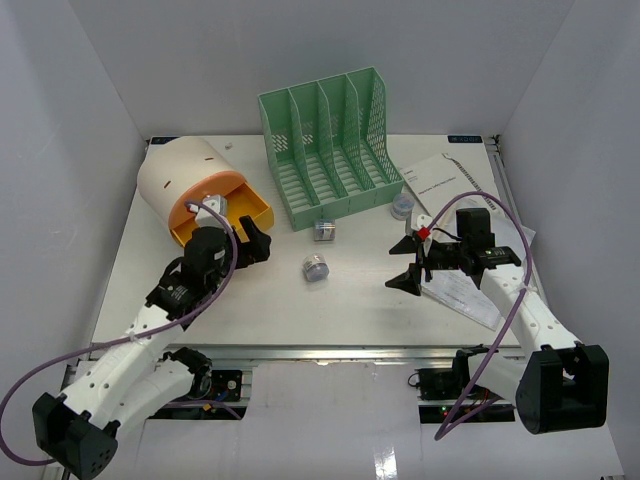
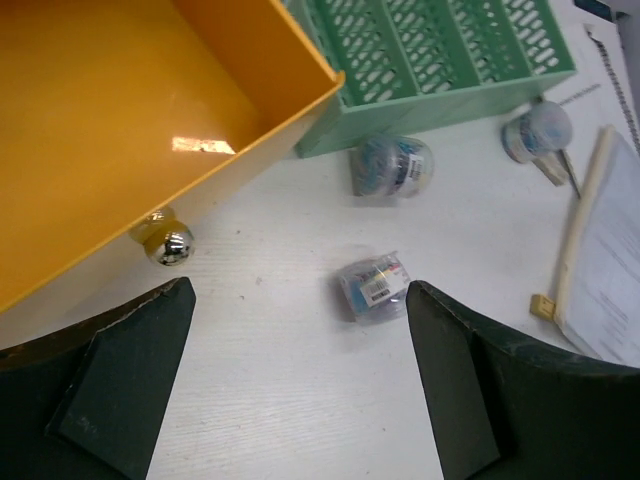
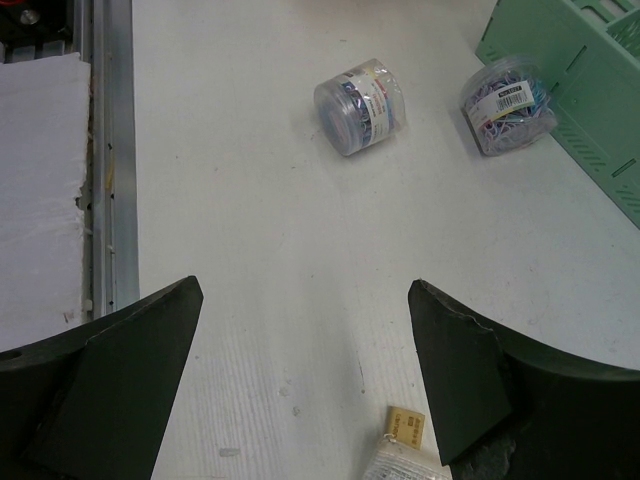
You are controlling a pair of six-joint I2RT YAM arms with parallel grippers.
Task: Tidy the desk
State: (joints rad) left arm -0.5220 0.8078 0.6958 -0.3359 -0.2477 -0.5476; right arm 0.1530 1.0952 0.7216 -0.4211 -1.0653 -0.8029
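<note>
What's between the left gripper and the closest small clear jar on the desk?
Nothing visible. The left gripper, jaws open, faces the small clear jar across bare desk; the orange drawer sits off to one side.

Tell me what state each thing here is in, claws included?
Orange drawer: pulled open.
Green file rack: upright, slots look empty.
Middle jar: lying on its side.
Jar by the rack: on its side.
Papers: flat on the desk.
Left claw: open, holding nothing.
Right claw: open, holding nothing.

Plain white walls (image 1: 300, 50) all around
</note>
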